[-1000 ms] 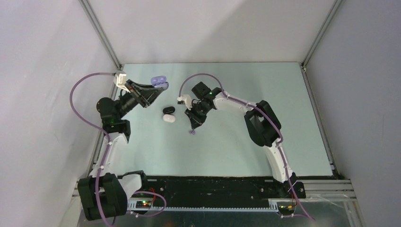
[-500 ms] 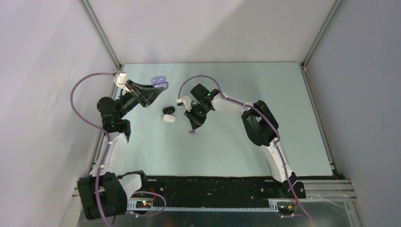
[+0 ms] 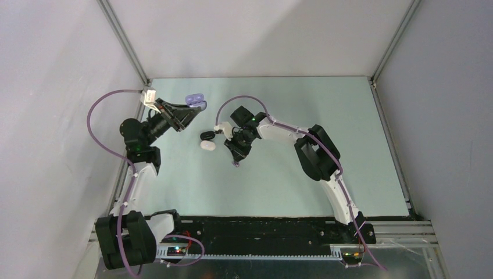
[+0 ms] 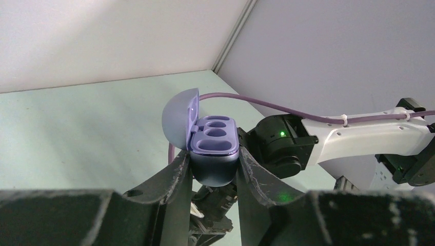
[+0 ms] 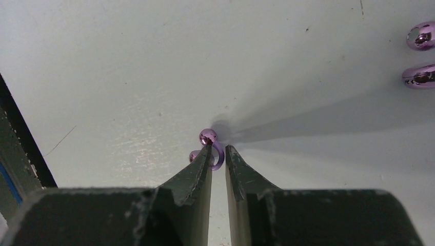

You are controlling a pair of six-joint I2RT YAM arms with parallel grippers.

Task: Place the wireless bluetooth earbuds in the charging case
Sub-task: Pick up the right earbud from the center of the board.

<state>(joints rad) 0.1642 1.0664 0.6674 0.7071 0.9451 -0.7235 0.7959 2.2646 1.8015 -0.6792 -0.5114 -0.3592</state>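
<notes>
My left gripper (image 4: 213, 156) is shut on the purple charging case (image 4: 214, 137) and holds it above the table. Its lid is open and both sockets are empty. In the top view the case (image 3: 196, 101) is at the back left, at the left gripper's (image 3: 190, 110) tips. My right gripper (image 5: 218, 148) is down at the table. Its jaws are nearly closed on a tiny purple earbud (image 5: 208, 137) with a thin loop between the tips. In the top view this earbud (image 3: 235, 164) lies just below the right gripper (image 3: 236, 158).
A black oval case (image 3: 207, 135) and a white oval case (image 3: 207, 146) lie side by side left of the right gripper. Two shiny purple rounded pieces (image 5: 420, 37) (image 5: 419, 76) lie on the table at the right wrist view's top right edge.
My right gripper has moved a little left and down onto the purple earbud. The left arm has held still with the case.
</notes>
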